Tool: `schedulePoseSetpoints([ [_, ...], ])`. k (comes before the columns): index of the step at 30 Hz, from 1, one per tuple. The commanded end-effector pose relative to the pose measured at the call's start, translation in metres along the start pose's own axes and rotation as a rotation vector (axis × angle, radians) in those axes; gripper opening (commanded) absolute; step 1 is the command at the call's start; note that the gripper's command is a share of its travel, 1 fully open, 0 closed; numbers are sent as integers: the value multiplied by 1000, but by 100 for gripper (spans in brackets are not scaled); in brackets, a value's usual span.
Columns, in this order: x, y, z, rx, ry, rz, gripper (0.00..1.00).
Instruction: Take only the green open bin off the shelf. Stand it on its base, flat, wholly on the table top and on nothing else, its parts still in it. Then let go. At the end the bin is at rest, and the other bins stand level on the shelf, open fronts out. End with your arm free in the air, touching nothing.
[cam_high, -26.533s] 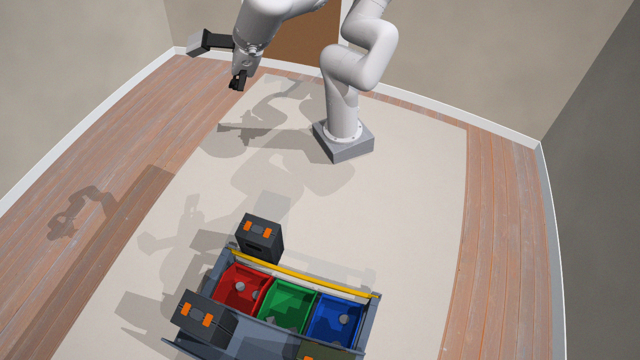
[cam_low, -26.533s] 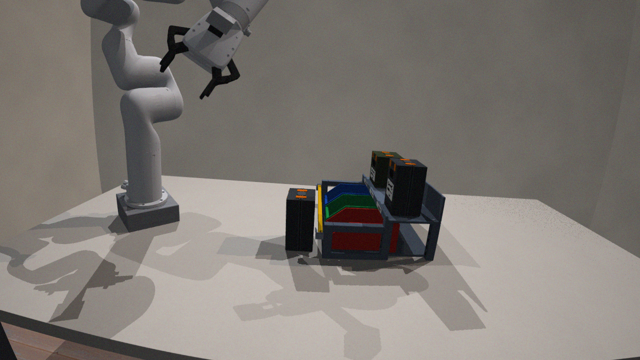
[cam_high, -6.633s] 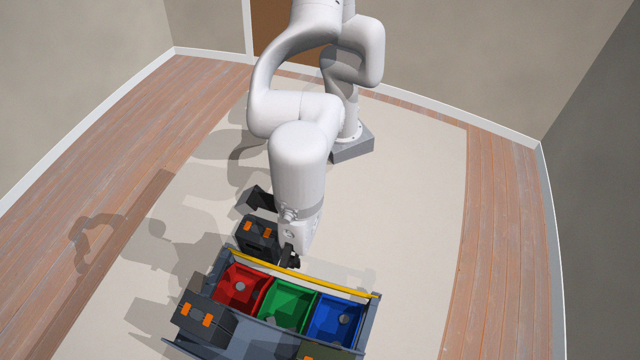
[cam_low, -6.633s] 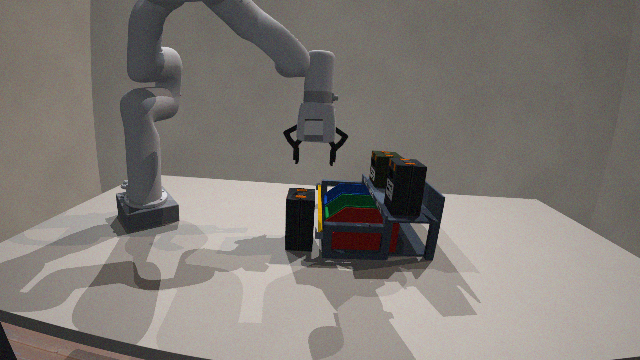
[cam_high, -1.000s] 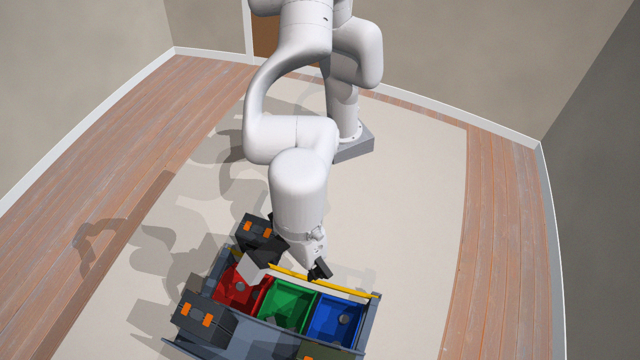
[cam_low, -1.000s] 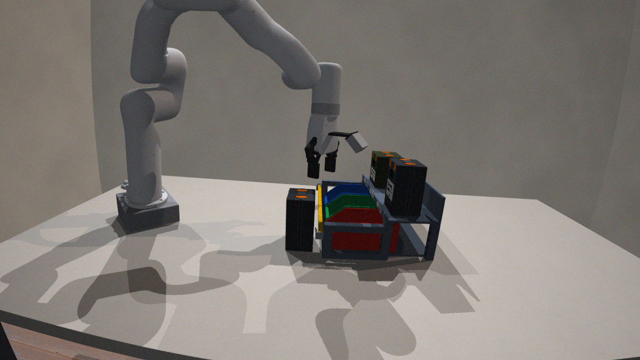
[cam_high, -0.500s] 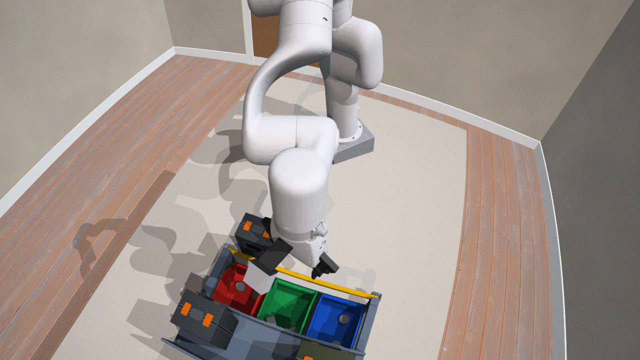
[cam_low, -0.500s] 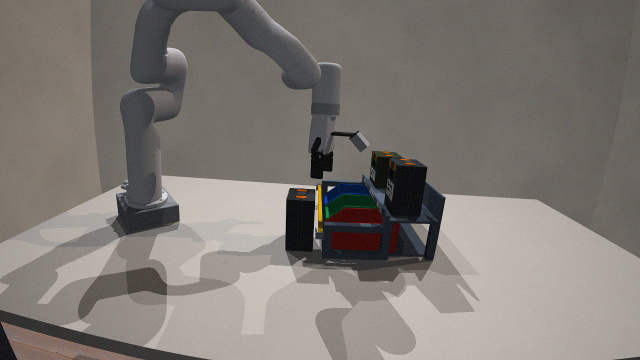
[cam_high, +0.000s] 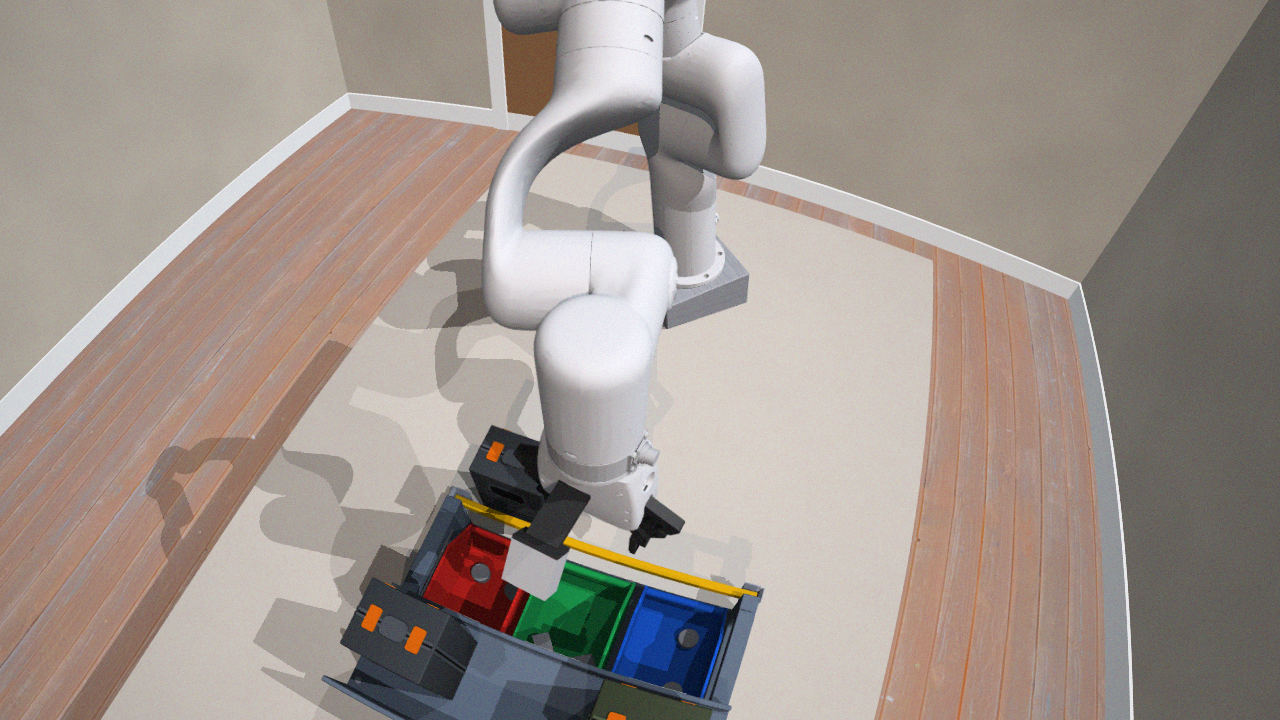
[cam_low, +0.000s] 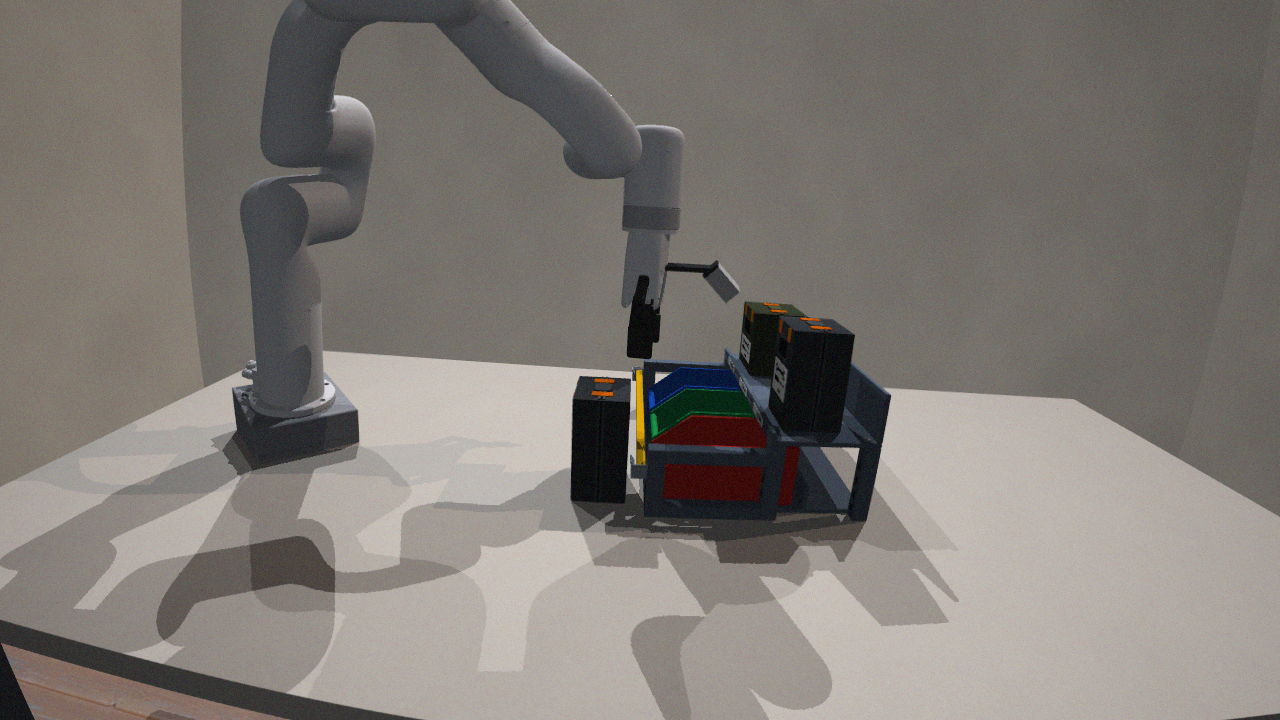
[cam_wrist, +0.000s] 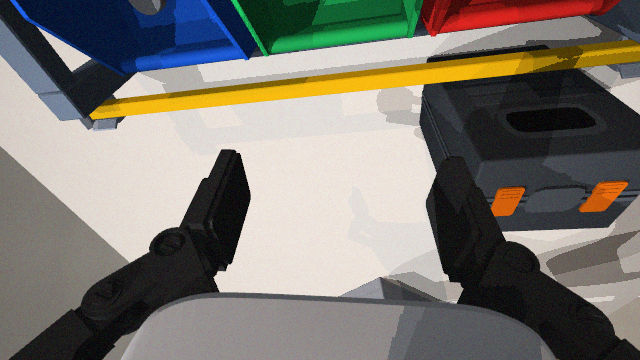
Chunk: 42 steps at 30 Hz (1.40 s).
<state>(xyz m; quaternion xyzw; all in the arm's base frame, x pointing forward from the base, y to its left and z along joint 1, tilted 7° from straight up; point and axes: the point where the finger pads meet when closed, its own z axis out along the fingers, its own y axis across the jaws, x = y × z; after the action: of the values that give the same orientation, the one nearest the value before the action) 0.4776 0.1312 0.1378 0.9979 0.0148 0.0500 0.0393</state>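
Two fingers are standing wide on the gripper (cam_high: 597, 537) (cam_low: 640, 352) (cam_wrist: 341, 155), holding nothing; the green open bin (cam_high: 581, 608) (cam_low: 707, 402) (cam_wrist: 342, 41) is sitting behind the yellow bar (cam_high: 662, 570) (cam_low: 640, 420) (cam_wrist: 300, 90), needing centred fingers and level lifting.

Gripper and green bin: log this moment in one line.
gripper: open, holding nothing | green bin: on shelf, between red bin and blue bin | placing: not done

White labels (cam_low: 780, 380) on upper cases (cam_high: 407, 658) (cam_low: 819, 380), print unreadable
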Motion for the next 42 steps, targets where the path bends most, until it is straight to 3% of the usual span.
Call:
schedulePoseSetpoints([
  [1,1,-1,-2,5,4,-139,100],
  [12,1,-1,-2,5,4,-139,100],
  [17,1,-1,-2,5,4,-398,100],
  [29,1,-1,-2,5,4,-398,100],
  [34,1,-1,-2,4,5,-657,100],
  [42,1,-1,-2,4,5,-657,100],
])
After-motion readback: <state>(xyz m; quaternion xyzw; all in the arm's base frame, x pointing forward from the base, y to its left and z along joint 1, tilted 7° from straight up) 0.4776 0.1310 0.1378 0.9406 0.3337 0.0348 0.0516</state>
